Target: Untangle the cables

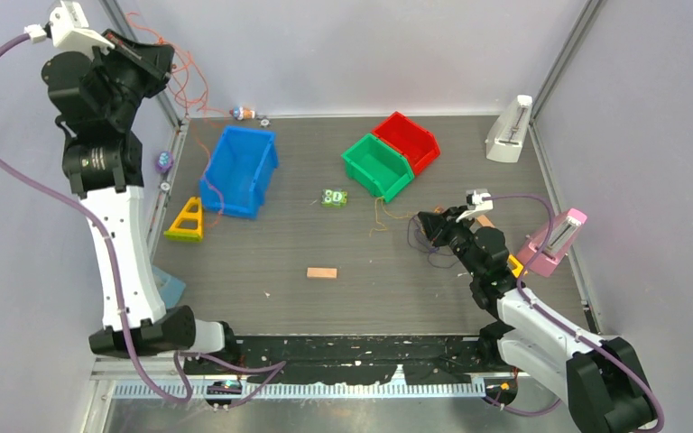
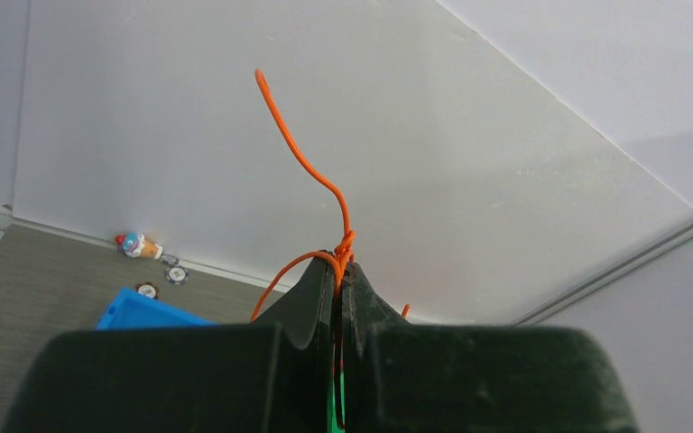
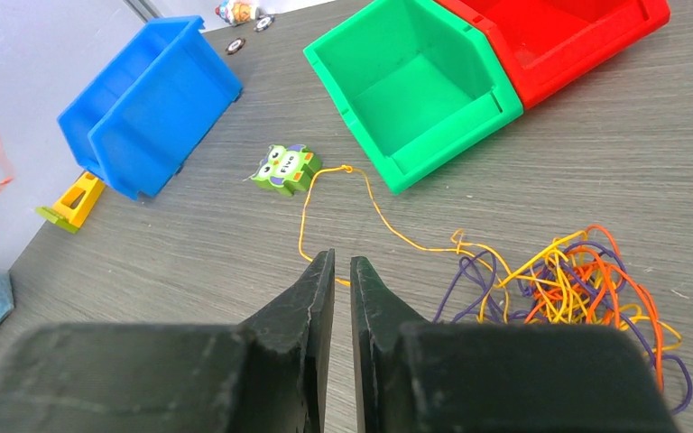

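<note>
My left gripper [image 1: 158,63] is raised high at the far left corner. In the left wrist view it [image 2: 341,260] is shut on a thin orange cable [image 2: 302,162], knotted just above the fingertips; its free end curls up against the wall. The orange cable [image 1: 183,90] hangs down towards the blue bin. A tangle of orange, yellow and purple cables [image 3: 577,280] lies on the table right of my right gripper [image 3: 342,262], whose jaws are nearly together and hold nothing. A yellow strand [image 3: 370,203] runs out from the tangle past the fingertips. From above, my right gripper [image 1: 429,225] partly hides the tangle [image 1: 420,242].
A blue bin [image 1: 239,170] stands at the back left, a green bin [image 1: 377,166] and a red bin [image 1: 406,142] at the back middle. A green monster toy [image 1: 332,198], a wooden block [image 1: 321,272], a yellow triangle [image 1: 187,221], a white stand [image 1: 510,131] and a pink stand [image 1: 555,242] are around.
</note>
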Robot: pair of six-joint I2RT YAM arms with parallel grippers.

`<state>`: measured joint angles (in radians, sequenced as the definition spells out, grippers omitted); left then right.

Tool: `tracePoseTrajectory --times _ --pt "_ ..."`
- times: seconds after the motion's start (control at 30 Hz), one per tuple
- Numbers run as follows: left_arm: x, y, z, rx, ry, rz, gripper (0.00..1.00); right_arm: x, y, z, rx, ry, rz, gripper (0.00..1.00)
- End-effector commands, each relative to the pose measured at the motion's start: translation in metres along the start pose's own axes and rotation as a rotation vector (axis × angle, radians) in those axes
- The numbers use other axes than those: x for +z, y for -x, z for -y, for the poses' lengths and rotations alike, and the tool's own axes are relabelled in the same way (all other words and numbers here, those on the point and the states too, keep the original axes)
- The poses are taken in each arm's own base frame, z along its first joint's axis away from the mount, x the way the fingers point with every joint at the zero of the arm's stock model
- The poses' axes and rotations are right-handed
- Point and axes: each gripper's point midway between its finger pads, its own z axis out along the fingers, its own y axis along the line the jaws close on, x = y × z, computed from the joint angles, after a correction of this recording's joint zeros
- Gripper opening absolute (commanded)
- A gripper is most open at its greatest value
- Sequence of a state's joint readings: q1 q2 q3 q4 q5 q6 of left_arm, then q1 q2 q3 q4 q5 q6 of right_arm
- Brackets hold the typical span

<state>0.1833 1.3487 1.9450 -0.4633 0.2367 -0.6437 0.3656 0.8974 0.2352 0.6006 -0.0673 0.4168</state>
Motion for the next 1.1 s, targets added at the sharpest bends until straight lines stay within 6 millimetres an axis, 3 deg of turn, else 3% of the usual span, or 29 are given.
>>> tracePoseTrajectory --times 0.0,0.17,0.37,0.53,0.77,0.93,1.07 --pt "0.023 0.020 0.005 0.030 -0.039 0.072 0.00 0.001 0.012 -0.012 -0.015 0.058 0.051 0.18" --pt "0.051 0.013 -0.012 0.069 -0.021 0.072 0.00 0.000 0.012 -0.012 -0.013 0.057 0.057 0.18" --pt "0.075 -0.021 -0.034 0.099 -0.053 0.028 0.00 0.001 0.010 -0.009 -0.009 0.044 0.056 0.16" --pt "0.075 -0.081 -0.075 0.080 0.024 -0.045 0.00 0.001 0.011 -0.009 -0.010 0.047 0.061 0.17" --pt "0.066 -0.184 -0.116 0.101 0.110 -0.194 0.00 -0.001 0.013 -0.009 -0.012 0.044 0.070 0.16" --pt "0.067 -0.231 -0.149 0.066 0.186 -0.286 0.00 -0.002 0.014 -0.008 -0.010 0.038 0.075 0.16" --pt "0.069 -0.250 -0.177 0.093 0.281 -0.329 0.00 -0.003 0.014 -0.009 -0.008 0.041 0.077 0.16"
